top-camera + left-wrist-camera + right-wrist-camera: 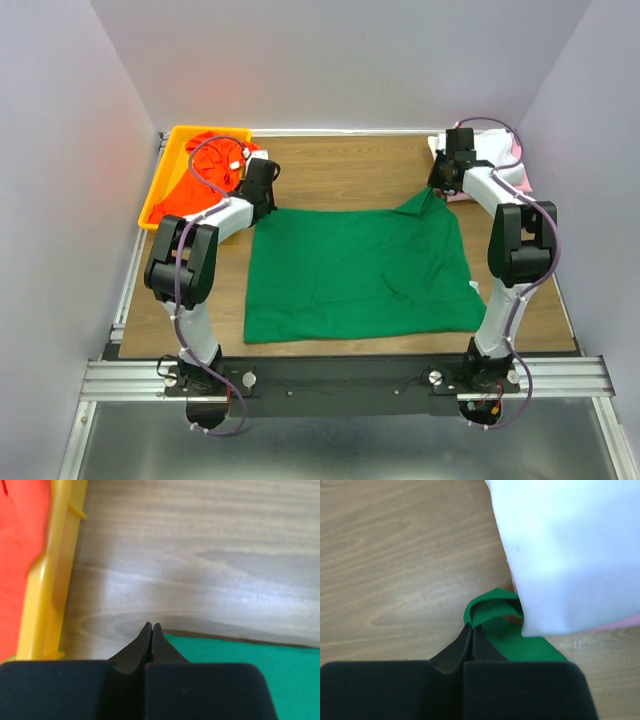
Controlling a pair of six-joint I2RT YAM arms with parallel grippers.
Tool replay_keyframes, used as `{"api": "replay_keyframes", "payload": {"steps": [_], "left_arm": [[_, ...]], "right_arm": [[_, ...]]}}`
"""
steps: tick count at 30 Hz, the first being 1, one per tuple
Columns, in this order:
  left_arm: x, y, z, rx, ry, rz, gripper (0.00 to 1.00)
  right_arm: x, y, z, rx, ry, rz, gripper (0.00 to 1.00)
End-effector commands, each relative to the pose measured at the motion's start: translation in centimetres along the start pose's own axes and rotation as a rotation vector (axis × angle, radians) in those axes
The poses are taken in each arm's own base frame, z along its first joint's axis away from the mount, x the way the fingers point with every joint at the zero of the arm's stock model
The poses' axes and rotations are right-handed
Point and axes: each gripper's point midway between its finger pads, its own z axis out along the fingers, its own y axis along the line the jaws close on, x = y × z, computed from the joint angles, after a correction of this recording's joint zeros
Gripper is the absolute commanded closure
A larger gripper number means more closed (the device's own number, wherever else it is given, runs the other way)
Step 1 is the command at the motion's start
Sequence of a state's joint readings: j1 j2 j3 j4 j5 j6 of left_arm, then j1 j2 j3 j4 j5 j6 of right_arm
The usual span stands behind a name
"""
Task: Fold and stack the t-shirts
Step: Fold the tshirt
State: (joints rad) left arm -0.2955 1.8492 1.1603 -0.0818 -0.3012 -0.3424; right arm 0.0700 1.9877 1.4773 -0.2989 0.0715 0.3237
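The dark green t-shirt (350,275) lies spread flat in the middle of the table (340,170), with its far edge at both claws. We begin at the right claw (471,630). Its jaws are pressed together, and a small raised fold of the far right corner stands at their tips, so we judge that corner pinched. The left claw (151,628) is likewise fully closed at the far left corner. The green edge runs just beside its tips, but we cannot tell whether any cloth is caught between them.

Outward from the right claw, the white t-shirt (570,545) sits just beside the lifted corner and partly hides it in the wrist view. Outward from the left claw, bare table separates it from the yellow tray (47,590), which holds the orange-red t-shirt (20,540).

The step in hand appears to be the first fold, drawing the far edge towards the near edge. To do it well, we should confirm the left grip before lifting and raise both corners together and level. We should also keep the edge taut between them and carry the right corner clear of the white t-shirt.
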Motion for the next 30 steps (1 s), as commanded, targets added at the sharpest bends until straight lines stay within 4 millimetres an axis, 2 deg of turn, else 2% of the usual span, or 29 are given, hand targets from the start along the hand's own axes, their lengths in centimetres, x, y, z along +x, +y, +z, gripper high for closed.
{"api": "replay_keyframes", "payload": {"steps": [1, 2, 3, 4, 6, 8, 10, 11, 13, 14, 15, 18, 19, 20, 21, 22, 24, 25, 27, 28, 30], "left_arm": [[-2.1, 0.5, 0.9, -0.001, -0.013, 0.007, 1.00], [-3.0, 0.5, 1.1, 0.002, -0.026, 0.003, 1.00], [-2.8, 0.4, 1.3, 0.003, -0.018, 0.005, 1.00], [-4.2, 0.4, 1.2, 0.008, -0.043, -0.004, 1.00], [-5.2, 0.3, 1.4, 0.014, -0.060, -0.008, 1.00], [-7.0, 0.1, 0.9, 0.027, -0.102, -0.015, 1.00], [-7.4, 0.2, 0.4, 0.030, -0.120, -0.023, 1.00], [-8.4, 0.1, -0.5, 0.042, -0.156, -0.036, 1.00], [-7.3, 0.4, -1.0, 0.048, -0.153, -0.049, 1.00], [-8.2, 0.3, -2.0, 0.065, -0.190, -0.062, 1.00], [-6.8, 0.4, -2.1, 0.072, -0.167, -0.065, 1.00], [-5.6, 0.7, -3.3, 0.091, -0.176, -0.081, 1.00], [-5.7, 0.9, -3.9, 0.092, -0.190, -0.087, 1.00], [-5.2, 1.0, -4.0, 0.092, -0.185, -0.089, 1.00], [-4.9, 1.1, -4.2, 0.093, -0.182, -0.091, 1.00], [-4.1, 1.2, -4.5, 0.103, -0.177, -0.095, 1.00], [-3.4, 1.3, -4.7, 0.108, -0.170, -0.097, 1.00], [-2.7, 1.5, -4.9, 0.106, -0.162, -0.097, 1.00], [-1.5, 1.9, -4.9, 0.099, -0.144, -0.096, 1.00], [-1.3, 2.0, -5.1, 0.102, -0.146, -0.095, 1.00], [-0.3, 2.3, -5.3, 0.099, -0.133, -0.091, 1.00]], "right_arm": [[-2.1, 0.8, 0.1, -0.021, -0.003, 0.010, 1.00], [-2.3, 0.8, 0.5, -0.020, 0.001, 0.011, 1.00], [-3.0, 1.0, 0.2, -0.023, -0.011, 0.012, 1.00], [-3.3, 1.0, 0.4, -0.019, -0.010, 0.010, 1.00], [-4.6, 1.5, 0.0, -0.025, -0.024, 0.010, 1.00], [-5.0, 1.8, -0.4, -0.036, -0.026, 0.013, 1.00], [-5.6, 2.1, -1.6, -0.055, -0.040, 0.018, 1.00], [-5.4, 2.4, -2.0, -0.071, -0.036, 0.020, 1.00], [-4.3, 2.1, -2.6, -0.069, -0.016, 0.020, 1.00], [-4.5, 2.7, -3.9, -0.105, -0.023, 0.022, 1.00], [-3.0, 2.3, -3.9, -0.100, 0.007, 0.021, 1.00], [-1.9, 2.4, -6.1, -0.132, 0.016, 0.031, 1.00], [-0.2, 2.3, -6.3, -0.146, 0.052, 0.033, 1.00], [-0.1, 2.4, -7.5, -0.157, 0.045, 0.034, 1.00], [1.1, 2.0, -7.2, -0.148, 0.071, 0.038, 1.00], [2.2, 1.6, -7.9, -0.142, 0.082, 0.043, 1.00], [3.0, 1.3, -8.8, -0.140, 0.085, 0.042, 1.00], [2.8, 1.3, -9.9, -0.146, 0.064, 0.041, 1.00], [4.4, 0.6, -10.5, -0.130, 0.081, 0.043, 1.00], [4.0, 0.5, -11.7, -0.132, 0.053, 0.047, 1.00], [5.3, 0.0, -12.2, -0.124, 0.069, 0.051, 1.00]]}}
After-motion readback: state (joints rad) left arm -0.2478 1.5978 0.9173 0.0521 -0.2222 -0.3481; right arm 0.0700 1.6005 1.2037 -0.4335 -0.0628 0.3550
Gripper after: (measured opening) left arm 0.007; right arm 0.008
